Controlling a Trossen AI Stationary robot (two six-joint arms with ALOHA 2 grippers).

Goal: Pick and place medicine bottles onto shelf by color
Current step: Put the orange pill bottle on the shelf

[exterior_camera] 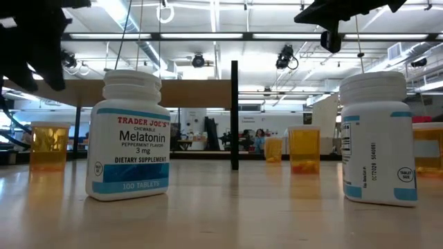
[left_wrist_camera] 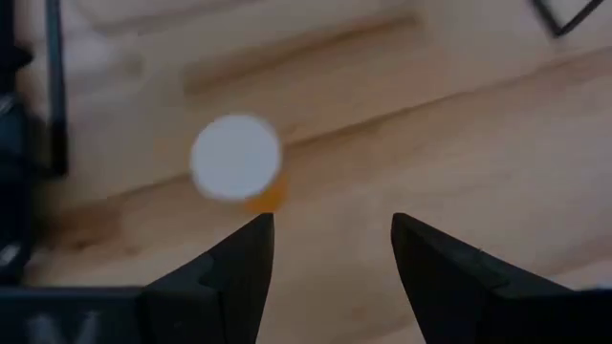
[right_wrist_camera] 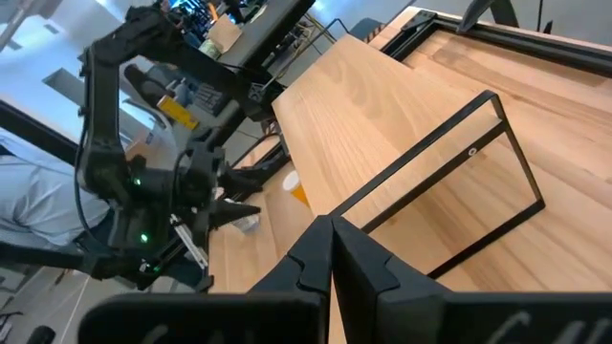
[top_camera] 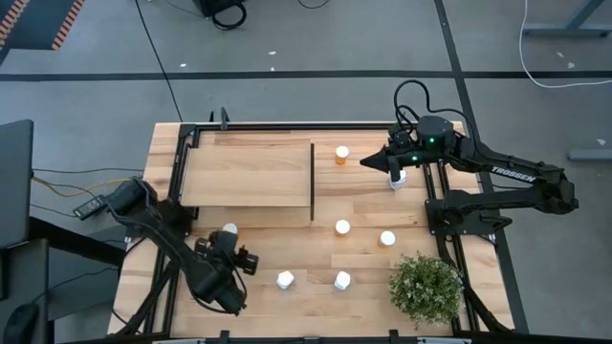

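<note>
My left gripper (left_wrist_camera: 330,225) hangs open and empty over the table's near left part (top_camera: 247,260). An orange bottle with a white cap (left_wrist_camera: 236,158) stands upright just beyond its fingertips (top_camera: 229,230). My right gripper (right_wrist_camera: 330,229) is shut and empty above the table at the far right (top_camera: 366,162). It is beside an orange bottle (top_camera: 341,154) and a white bottle (top_camera: 397,179). The light-wood shelf (top_camera: 249,172) with its black divider (top_camera: 313,182) lies at the far left. More bottles stand at mid-table (top_camera: 342,227), (top_camera: 387,239) and near the front (top_camera: 285,280), (top_camera: 342,280).
A bushy potted plant (top_camera: 426,287) stands at the near right corner. In the low view a white Melatonin bottle (exterior_camera: 128,135) and another white bottle (exterior_camera: 377,138) stand close by. Orange bottles (exterior_camera: 304,149) and the divider (exterior_camera: 234,114) are behind them.
</note>
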